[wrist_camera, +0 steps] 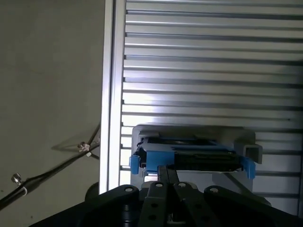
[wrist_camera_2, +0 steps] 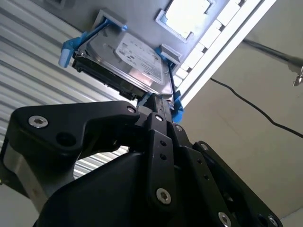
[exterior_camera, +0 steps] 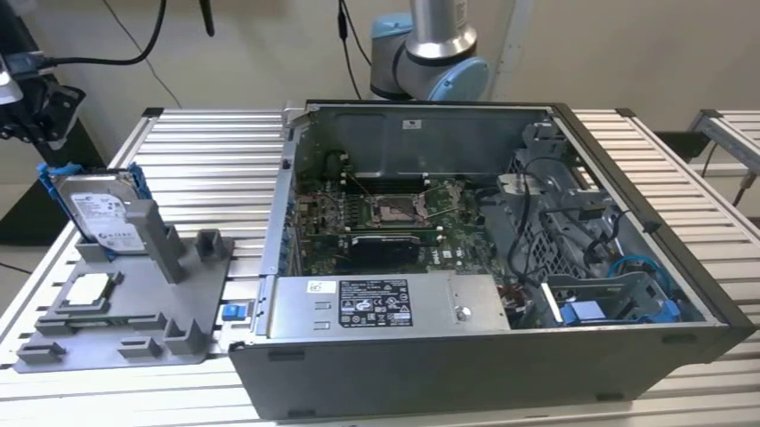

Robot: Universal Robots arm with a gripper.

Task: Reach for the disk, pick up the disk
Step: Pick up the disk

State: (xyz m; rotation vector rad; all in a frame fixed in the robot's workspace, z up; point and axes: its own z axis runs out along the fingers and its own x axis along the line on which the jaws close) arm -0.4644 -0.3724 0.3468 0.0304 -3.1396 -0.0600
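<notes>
1. The disk [exterior_camera: 101,212] stands on edge in a grey holder [exterior_camera: 190,307] on the slatted metal table [exterior_camera: 208,165]. It is off to the exterior view's left of the open computer case [exterior_camera: 475,374] and well apart from it.
2. It leans back a little against an upright post of the holder. Its white label faces up and outward, and blue rails run along both of its sides.
3. The gripper [wrist_camera: 166,169] is right at the disk's near edge, by one blue rail. Both wrist views show its black fingers [wrist_camera_2: 152,109] drawn tight together with nothing visibly pinched between them.
4. The tips end at the disk's edge – whether they actually touch it, I cannot tell. The disk sits in its holder, not lifted.
5. Lower on the same holder a small square silver chip [exterior_camera: 89,289] lies flat in its own pocket, near the disk but apart from it.
6. The arm's base [exterior_camera: 430,49] rises behind the case, and a dark cable [wrist_camera_2: 246,106] trails over the floor beside the table.
</notes>
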